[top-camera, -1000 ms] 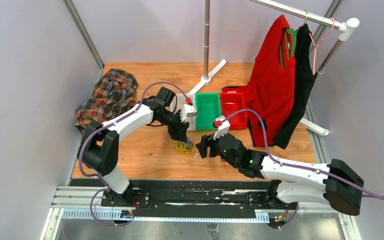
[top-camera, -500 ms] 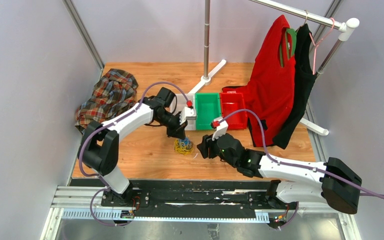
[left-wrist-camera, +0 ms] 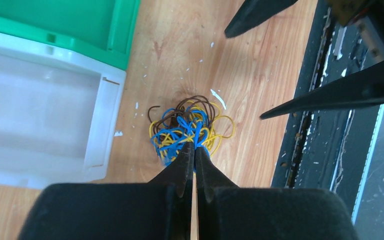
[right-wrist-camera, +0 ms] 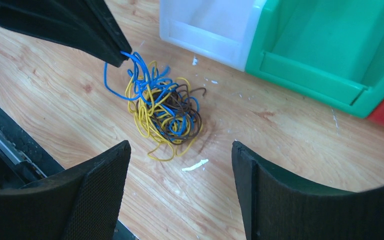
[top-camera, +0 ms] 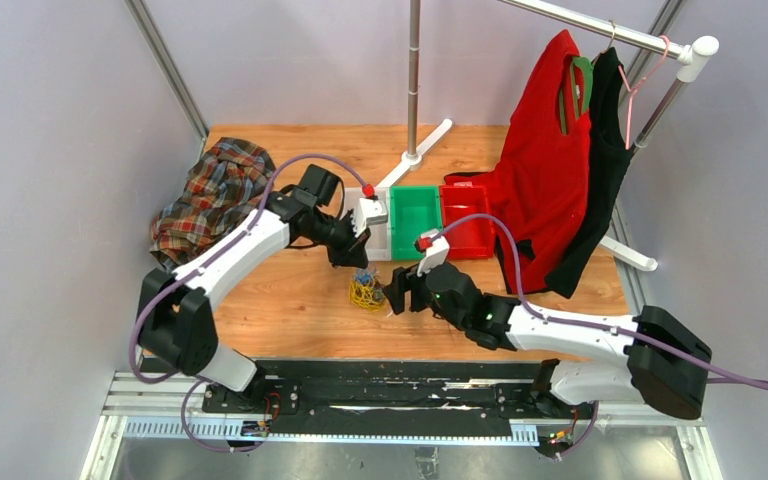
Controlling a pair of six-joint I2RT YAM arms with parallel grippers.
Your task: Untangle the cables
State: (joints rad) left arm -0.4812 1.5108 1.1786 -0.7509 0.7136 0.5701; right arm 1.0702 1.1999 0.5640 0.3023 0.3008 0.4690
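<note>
The cables point(top-camera: 366, 292) are a small tangle of yellow, blue and dark brown wire on the wooden table, in front of the bins. My left gripper point(top-camera: 358, 267) hovers just above the tangle's far side and is shut on a blue cable point(left-wrist-camera: 196, 136). That blue strand rises from the pile point(right-wrist-camera: 166, 114) up to the left fingertips point(right-wrist-camera: 116, 56). My right gripper point(top-camera: 396, 292) stands open just right of the tangle. In its wrist view the right gripper point(right-wrist-camera: 181, 146) has nothing between its jaws, and the pile lies just beyond the tips.
A white bin point(left-wrist-camera: 40, 125), a green bin point(top-camera: 415, 190) and a red bin point(top-camera: 466, 190) stand in a row behind the tangle. A plaid shirt point(top-camera: 215, 190) lies at the far left. Red and black garments point(top-camera: 550, 170) hang from a rack at the right. A stand pole point(top-camera: 414, 80) rises at the back.
My left gripper has shut on the blue cable and pulled up and back, lifting a strand. The right gripper has barely moved.
</note>
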